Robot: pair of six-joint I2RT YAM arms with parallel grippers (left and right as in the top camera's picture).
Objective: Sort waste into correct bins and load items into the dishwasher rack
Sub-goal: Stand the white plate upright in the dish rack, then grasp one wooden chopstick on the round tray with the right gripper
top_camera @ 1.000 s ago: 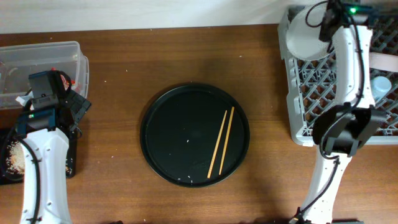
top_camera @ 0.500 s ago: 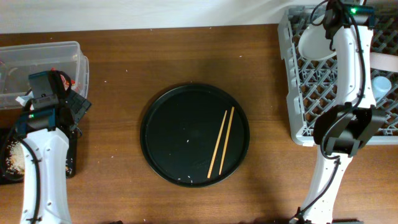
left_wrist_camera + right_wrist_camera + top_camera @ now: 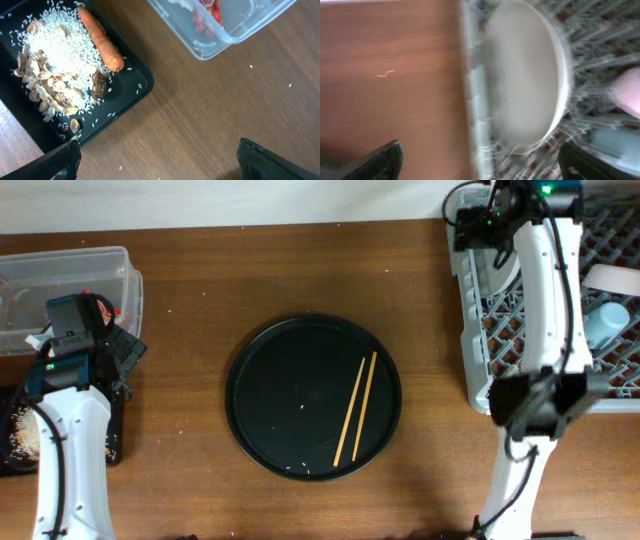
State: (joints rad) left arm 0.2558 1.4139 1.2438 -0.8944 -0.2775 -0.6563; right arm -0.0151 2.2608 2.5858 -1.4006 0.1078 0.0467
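The bench (image 3: 190,380) is carrying the rack (image 3: 610,250) at its right edge, a round tray (image 3: 290,390) at its middle, and the tub (image 3: 100,265) and black tray (image 3: 127,92) at its left. The plate (image 3: 525,75) is standing just inside the rack's wall, with the right end effector (image 3: 480,162) hovering beside it, spread and empty. The left end effector (image 3: 160,162) is hanging over bare wood, likewise spread. Two chopsticks (image 3: 356,408) are lying on the round tray, the cup (image 3: 603,323) is resting in the rack, and a carrot (image 3: 100,37) and rice (image 3: 60,50) are lying in the black tray.
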